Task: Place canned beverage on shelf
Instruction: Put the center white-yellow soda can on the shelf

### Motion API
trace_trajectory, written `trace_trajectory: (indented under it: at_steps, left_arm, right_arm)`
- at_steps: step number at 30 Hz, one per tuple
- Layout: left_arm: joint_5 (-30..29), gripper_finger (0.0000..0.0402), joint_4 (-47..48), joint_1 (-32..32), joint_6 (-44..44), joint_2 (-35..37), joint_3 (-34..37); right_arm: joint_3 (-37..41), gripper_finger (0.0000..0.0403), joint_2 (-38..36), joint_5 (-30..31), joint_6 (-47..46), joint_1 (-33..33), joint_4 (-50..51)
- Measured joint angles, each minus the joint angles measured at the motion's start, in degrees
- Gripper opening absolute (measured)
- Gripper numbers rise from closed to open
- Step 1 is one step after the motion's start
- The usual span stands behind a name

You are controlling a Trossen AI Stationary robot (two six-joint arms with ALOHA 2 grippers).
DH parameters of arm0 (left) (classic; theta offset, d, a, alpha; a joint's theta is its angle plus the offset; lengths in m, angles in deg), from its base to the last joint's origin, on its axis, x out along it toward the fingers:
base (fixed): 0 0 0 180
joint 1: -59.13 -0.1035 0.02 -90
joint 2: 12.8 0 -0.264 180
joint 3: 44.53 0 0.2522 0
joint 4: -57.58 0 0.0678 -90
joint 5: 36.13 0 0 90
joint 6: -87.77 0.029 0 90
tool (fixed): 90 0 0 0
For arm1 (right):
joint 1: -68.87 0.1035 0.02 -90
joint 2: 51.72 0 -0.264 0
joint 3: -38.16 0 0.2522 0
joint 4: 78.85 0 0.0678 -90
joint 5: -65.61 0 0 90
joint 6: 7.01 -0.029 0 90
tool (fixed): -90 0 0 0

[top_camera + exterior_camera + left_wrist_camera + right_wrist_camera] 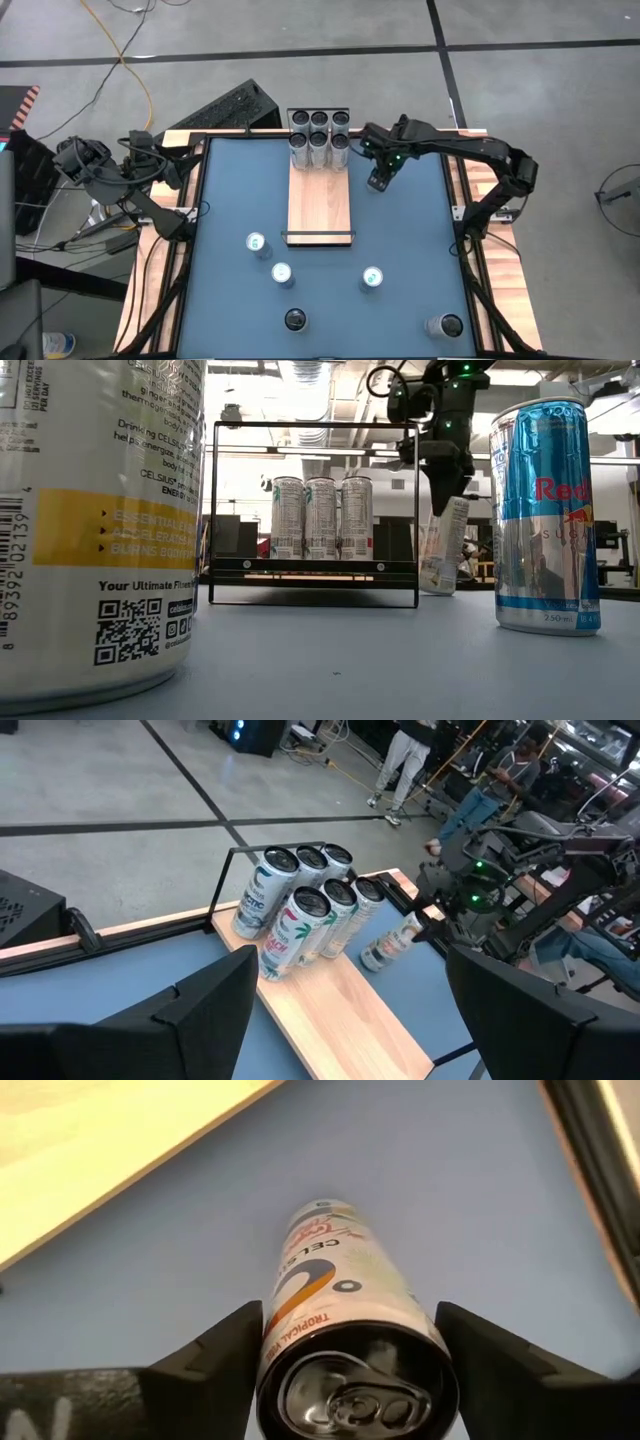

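The big white can [90,520] nearest the low camera says "CELSIUS", "Your Ultimate Fitness" and "8 89392 02139", beside a square code. The blue-and-silver can [545,520] says "Red" and "250 ml". The white can [345,1330] between the right jaws says "TROPICAL".

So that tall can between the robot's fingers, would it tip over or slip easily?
Probably tippy: the can is tall and slim, and in the low view it already leans beside the shelf. Its glossy printed wall looks smooth, so it may slide in the right hand, whose fingers flank it. It would likely roll if it fell.
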Motion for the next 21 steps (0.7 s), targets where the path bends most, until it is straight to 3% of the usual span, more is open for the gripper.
trace_trajectory:
  at_steps: [11,21]
  left_arm:
    - [-0.1,0.0309,0.0,0.0,0.6,0.0,0.0]
    - [0.0,0.0309,0.0,0.0,0.5,0.0,0.0]
  right_arm:
    - [-0.4,0.0312,0.0,-0.1,6.9,0.0,-2.3]
    - [-2.7,0.0313,-0.1,-0.8,30.1,0.1,-2.4]
